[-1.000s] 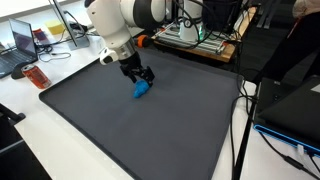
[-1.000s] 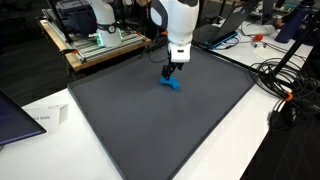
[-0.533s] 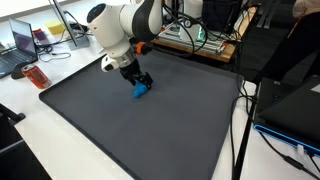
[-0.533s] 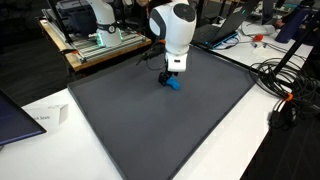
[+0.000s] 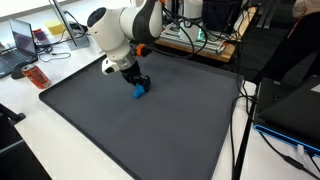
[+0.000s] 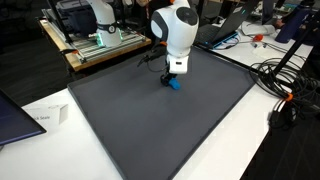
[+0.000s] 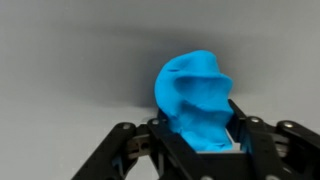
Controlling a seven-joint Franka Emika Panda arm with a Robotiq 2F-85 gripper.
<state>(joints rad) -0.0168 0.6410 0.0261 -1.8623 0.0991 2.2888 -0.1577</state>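
Observation:
A small bright blue lumpy object (image 5: 139, 91) lies on the dark grey mat (image 5: 150, 130), toward its far side. It also shows in an exterior view (image 6: 173, 84) and fills the middle of the wrist view (image 7: 197, 95). My gripper (image 5: 136, 84) is lowered onto it, seen too in an exterior view (image 6: 172, 79). In the wrist view the two black fingers (image 7: 198, 140) press against both sides of the blue object. The object still rests on the mat.
The mat covers a white table. A red item (image 5: 35, 76) and a laptop (image 5: 22, 44) lie beyond the mat's edge. A wooden board with equipment (image 6: 100, 40) stands behind. Cables (image 6: 285, 85) trail beside the mat. A paper tag (image 6: 40, 118) lies near the mat corner.
The arm has lowered and tilted over the blue object, and the fingers have closed in around it. The object has stayed in about the same place on the mat.

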